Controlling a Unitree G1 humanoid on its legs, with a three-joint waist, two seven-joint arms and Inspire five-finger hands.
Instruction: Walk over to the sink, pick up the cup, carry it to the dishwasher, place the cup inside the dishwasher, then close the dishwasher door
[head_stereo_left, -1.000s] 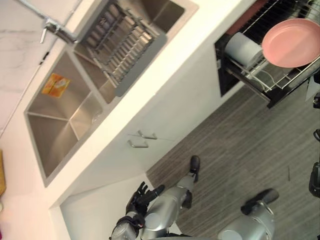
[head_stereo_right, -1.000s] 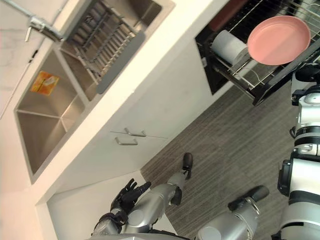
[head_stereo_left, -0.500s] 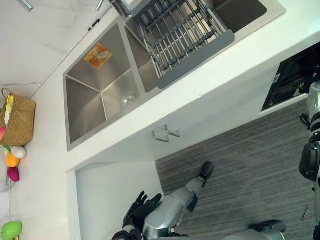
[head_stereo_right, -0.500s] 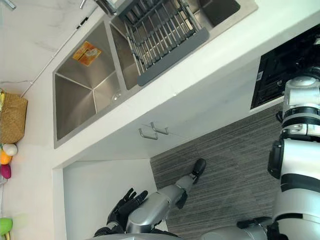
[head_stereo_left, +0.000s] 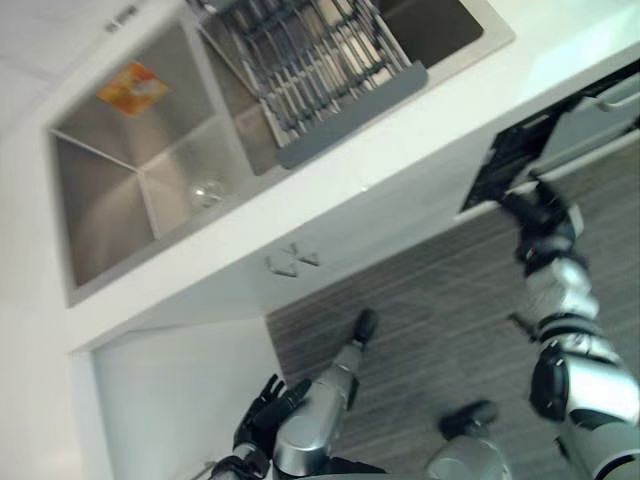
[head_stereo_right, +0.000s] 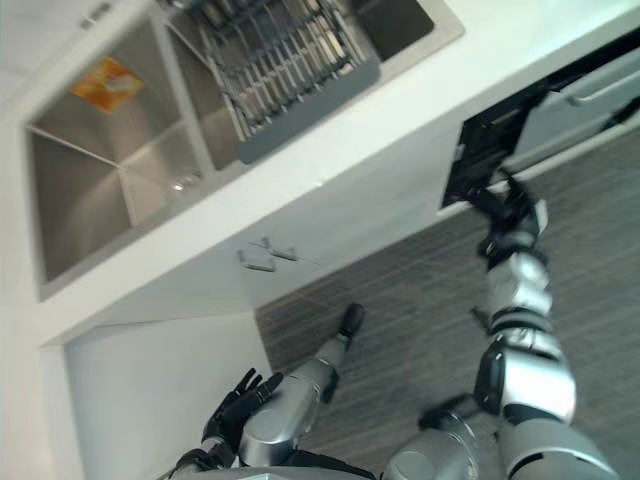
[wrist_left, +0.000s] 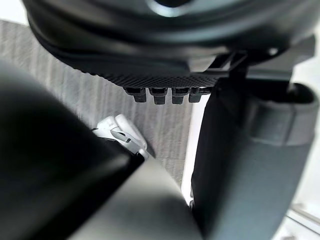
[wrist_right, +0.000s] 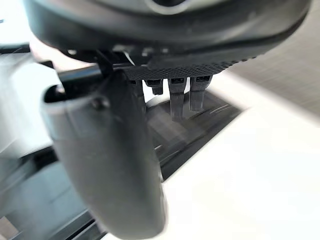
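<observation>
Left eye view looks down on a steel sink (head_stereo_left: 100, 215) set in a white counter (head_stereo_left: 400, 150), with an orange sticker (head_stereo_left: 132, 87) on the far wall of its left basin. A round metal drain (head_stereo_left: 207, 190) sits in the floor of that basin, well apart from both hands. A grey dish rack (head_stereo_left: 300, 60) lies across the right basin. Lower down, the left hand (head_stereo_left: 262, 408) hangs beside the white cabinet, its fingers (wrist_left: 162, 94) loosely straight and holding nothing. Two cabinet handles (head_stereo_left: 291, 262) show under the counter, above the grey striped floor (head_stereo_left: 430, 320). Further right is the dishwasher (head_stereo_left: 505, 165), its dark opening showing. The right hand (head_stereo_left: 538, 215) is raised just beside the opening's lower edge, its fingers (wrist_right: 179, 97) relaxed and empty.
</observation>
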